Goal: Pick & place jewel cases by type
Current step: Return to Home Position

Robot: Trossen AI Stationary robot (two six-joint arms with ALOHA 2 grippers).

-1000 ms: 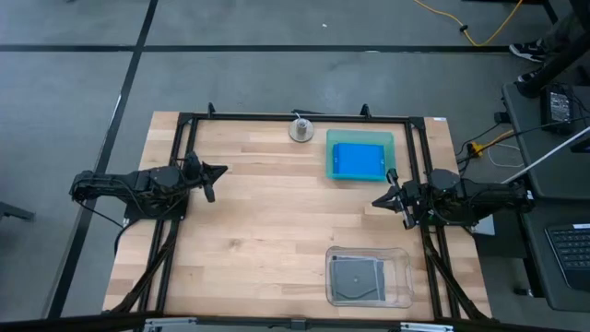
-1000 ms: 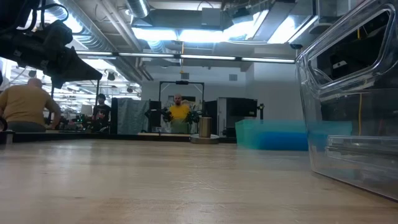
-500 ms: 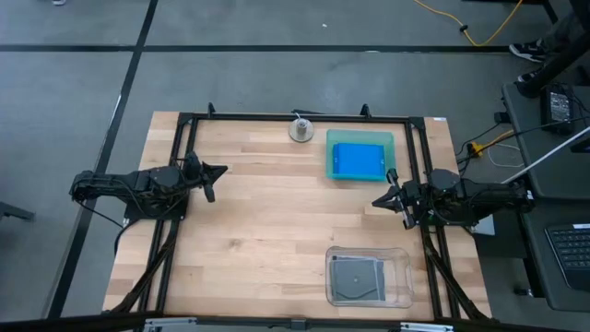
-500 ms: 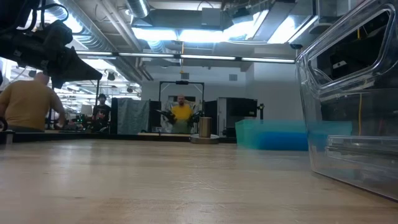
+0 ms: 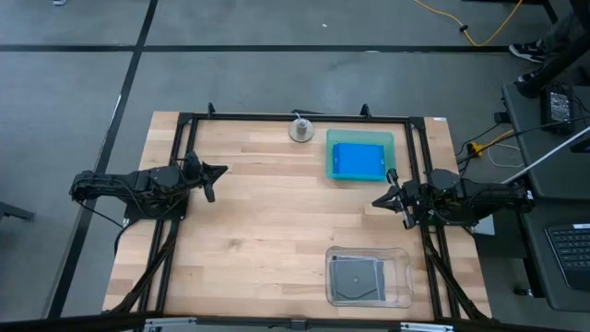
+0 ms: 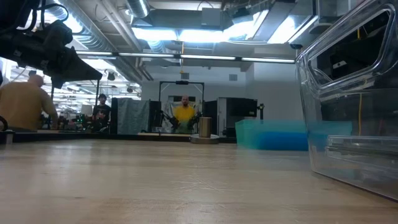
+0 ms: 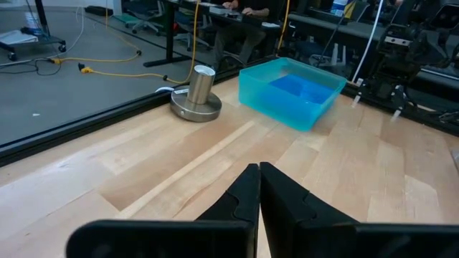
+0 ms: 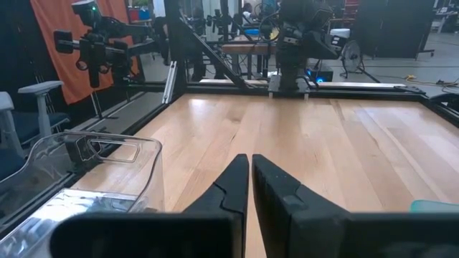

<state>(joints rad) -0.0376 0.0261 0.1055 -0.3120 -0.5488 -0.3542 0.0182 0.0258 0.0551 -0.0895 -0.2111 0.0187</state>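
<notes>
Two trays on the worktop (image 5: 267, 231) hold the jewel cases. I see the blue jewel cases (image 5: 359, 160) stacked in the teal tray (image 5: 360, 136) by the far edge, right of the metal cylinder (image 5: 300, 129). The dark jewel cases (image 5: 358, 278) lie in the clear tray (image 5: 406, 277) at the near edge. The left gripper (image 5: 221, 171) hangs near the left edge and the right gripper (image 5: 375, 202) near the right edge, each with its jaws pressed together and empty.

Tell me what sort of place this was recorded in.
Probably a shared robotics lab or workshop: exposed ceiling ducts overhead, another robot arm standing beyond the wooden table, and a person seated at a bench behind.
</notes>
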